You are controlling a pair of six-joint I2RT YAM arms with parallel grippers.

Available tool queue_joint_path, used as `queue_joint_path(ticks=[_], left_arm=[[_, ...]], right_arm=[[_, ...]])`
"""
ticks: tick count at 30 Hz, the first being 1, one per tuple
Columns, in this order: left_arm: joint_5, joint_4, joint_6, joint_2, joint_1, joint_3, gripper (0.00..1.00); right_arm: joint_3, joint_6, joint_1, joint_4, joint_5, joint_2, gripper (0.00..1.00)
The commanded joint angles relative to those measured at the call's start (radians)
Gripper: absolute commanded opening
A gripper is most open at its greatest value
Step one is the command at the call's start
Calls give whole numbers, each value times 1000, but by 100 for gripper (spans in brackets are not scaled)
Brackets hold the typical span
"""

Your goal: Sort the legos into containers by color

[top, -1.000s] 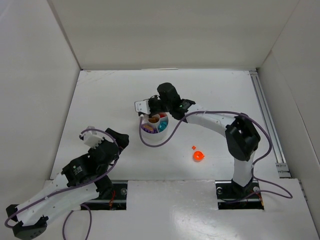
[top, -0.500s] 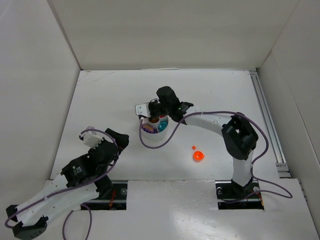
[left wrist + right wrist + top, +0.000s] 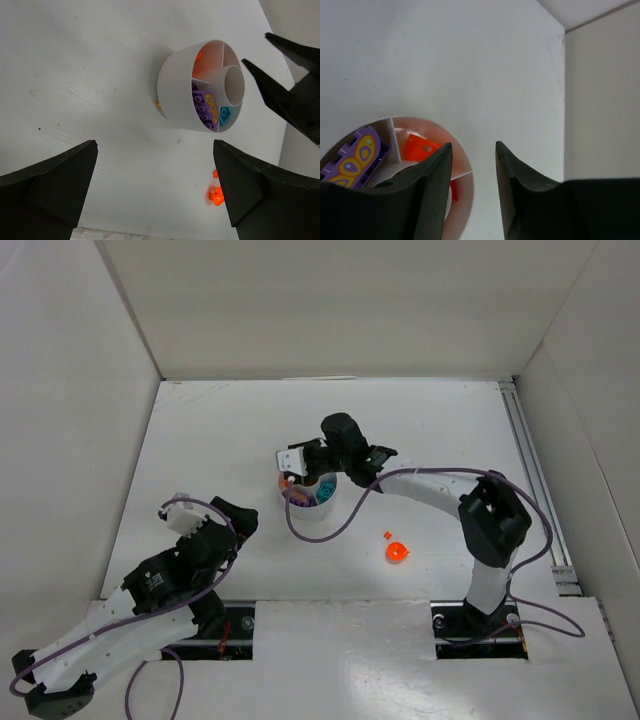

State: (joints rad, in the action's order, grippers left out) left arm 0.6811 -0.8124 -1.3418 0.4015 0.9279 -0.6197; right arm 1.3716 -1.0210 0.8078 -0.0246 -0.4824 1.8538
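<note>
A: What is hidden or hard to read?
B: From above, the right arm [image 3: 430, 483] reaches over the small round white plastic dish [image 3: 310, 506], but the purple and teal pieces show plainly there. The right wrist view cuts the dish off at its lower left corner, and one of the black right fingers [image 3: 432, 195] covers part of a wedge. A tiny yellowish speck [image 3: 157, 104] sits at the foot of the dish's outer wall; I cannot tell what it is.
A: Surfaces and shapes?
B: The outer wall is matte and finely ribbed. Thin smooth partitions run from it to a central round cup [image 3: 234, 85]. The white tabletop [image 3: 75, 65] is dull.
A: What lies in the wedges?
B: One holds purple studded bricks [image 3: 199, 102] and a purple piece printed with yellow ovals [image 3: 211, 107]. The wedge on one side of it holds a teal piece [image 3: 224, 115]. The wedge on the other side holds an orange-red piece [image 3: 198, 56]. A second red bit [image 3: 452, 190] lies one wedge further on, half hidden.
A: Anything outside the dish?
B: A translucent orange rounded piece [image 3: 397, 552] and a tiny orange bit [image 3: 387, 535] lie on the tabletop, well apart from the dish.
A: The fingers?
B: The right fingers stand apart above the dish rim, released, with nothing between them. The left fingers [image 3: 50, 190] are spread wide and grasp nothing, near the dish without touching it.
</note>
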Motion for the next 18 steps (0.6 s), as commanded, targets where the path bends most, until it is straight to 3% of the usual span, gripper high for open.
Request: queue_joint_path(ticks=[1, 6, 9, 14, 18], left_arm=[[6, 9, 24, 0, 3, -21, 100], [-31, 71, 87, 39, 3, -21, 100], [-49, 131, 188, 80, 3, -31, 100], [-175, 295, 373, 195, 3, -66, 100], [-349, 462, 548, 328, 3, -86, 100]], right_arm=[[3, 6, 7, -37, -25, -96, 46], [-8, 58, 7, -37, -10, -183, 54], [-76, 145, 7, -37, 100, -279, 63], [-288, 344, -19, -25, 388, -505, 100], [-472, 557, -166, 134, 554, -746, 100]])
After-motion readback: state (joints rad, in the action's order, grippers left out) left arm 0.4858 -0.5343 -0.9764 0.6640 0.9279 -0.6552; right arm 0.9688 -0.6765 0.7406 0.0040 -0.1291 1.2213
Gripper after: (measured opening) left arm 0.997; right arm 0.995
